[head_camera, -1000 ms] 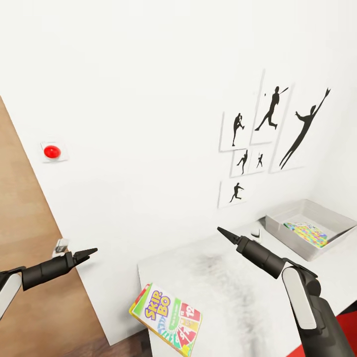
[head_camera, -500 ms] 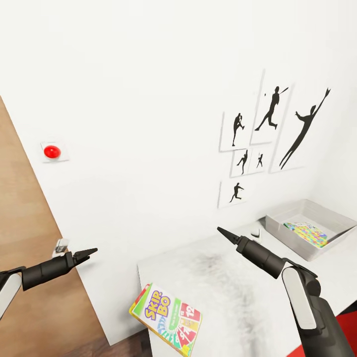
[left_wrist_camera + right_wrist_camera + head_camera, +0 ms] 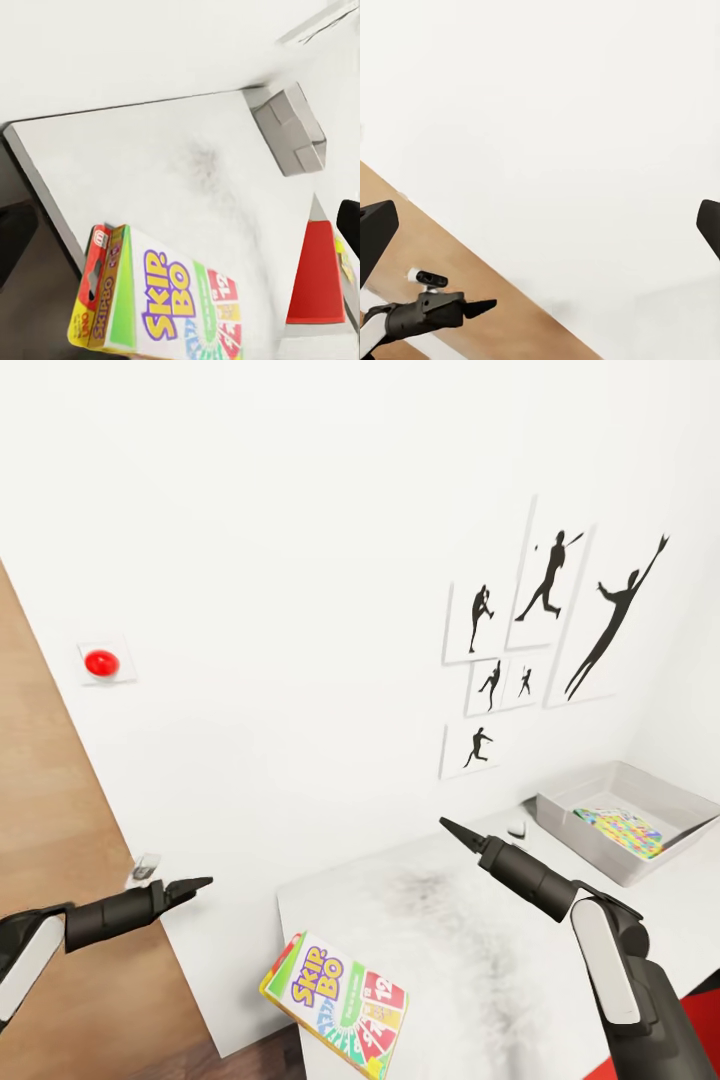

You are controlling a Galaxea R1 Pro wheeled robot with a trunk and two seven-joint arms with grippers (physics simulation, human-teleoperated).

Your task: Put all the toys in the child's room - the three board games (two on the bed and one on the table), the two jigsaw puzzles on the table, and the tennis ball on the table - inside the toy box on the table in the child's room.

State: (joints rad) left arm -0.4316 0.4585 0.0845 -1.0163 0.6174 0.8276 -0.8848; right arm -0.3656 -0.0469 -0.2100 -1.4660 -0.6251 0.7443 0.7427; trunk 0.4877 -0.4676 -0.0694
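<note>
A green-edged Skip-Bo board game (image 3: 340,1000) lies on the near left corner of the white table (image 3: 470,930), overhanging the edge. The left wrist view shows the Skip-Bo board game (image 3: 180,300) with its yellow-and-red hang tab (image 3: 94,289). At the table's far right stands the grey toy box (image 3: 640,800) with a jigsaw puzzle (image 3: 620,830) inside. My left gripper (image 3: 200,883) hovers open left of the table, in front of the wall. My right gripper (image 3: 447,826) is open above the table's middle, pointing at the wall. The tennis ball is out of view.
Black baseball-player silhouettes (image 3: 545,630) hang on the white wall behind the table. A red button (image 3: 100,662) sits on the wall at left, beside a brown wooden panel (image 3: 50,830). The small white object (image 3: 517,827) near the toy box is my right arm's wrist camera. A red surface (image 3: 695,1000) shows at right.
My left arm has dropped a little and moved slightly right. The right arm, the board game and the toy box have stayed in place.
</note>
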